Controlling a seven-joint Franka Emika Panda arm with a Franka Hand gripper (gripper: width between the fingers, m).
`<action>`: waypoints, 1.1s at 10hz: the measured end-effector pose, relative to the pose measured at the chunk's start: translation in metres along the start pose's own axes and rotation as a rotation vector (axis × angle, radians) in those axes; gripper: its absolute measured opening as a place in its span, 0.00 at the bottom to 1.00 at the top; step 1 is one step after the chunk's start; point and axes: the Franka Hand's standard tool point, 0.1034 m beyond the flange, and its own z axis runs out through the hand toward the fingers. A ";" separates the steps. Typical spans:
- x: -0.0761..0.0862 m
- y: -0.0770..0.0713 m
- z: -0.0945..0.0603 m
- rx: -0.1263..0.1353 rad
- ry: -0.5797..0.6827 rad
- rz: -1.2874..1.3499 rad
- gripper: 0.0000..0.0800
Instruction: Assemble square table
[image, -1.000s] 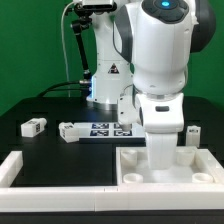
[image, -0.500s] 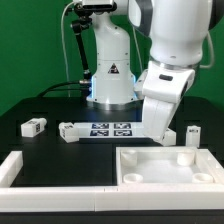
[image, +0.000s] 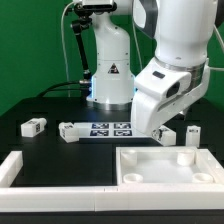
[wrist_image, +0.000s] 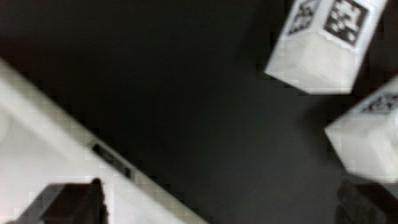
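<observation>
Your gripper hung wide open with nothing in it, just above the table. The tabletop lay in front of it, underside up. It looked like stiff, light, slick plastic, best pinched at the rim. You had one tabletop and four blocky legs: right leg, middle leg, left leg and far-left leg. Each looked rigid enough to grip across its flat sides.

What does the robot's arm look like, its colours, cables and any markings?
The arm has bulky, rounded, glossy white shells with dark seams at the joints. Its base column bears a black triangle marking and glows blue low down. Black cables run beside it. In the wrist view, the gripper shows dark, blocky fingers.
</observation>
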 end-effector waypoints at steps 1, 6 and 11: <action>0.004 -0.014 0.003 0.014 -0.003 0.133 0.81; 0.017 -0.048 0.017 0.061 -0.022 0.496 0.81; 0.003 -0.066 0.028 0.321 -0.285 0.697 0.81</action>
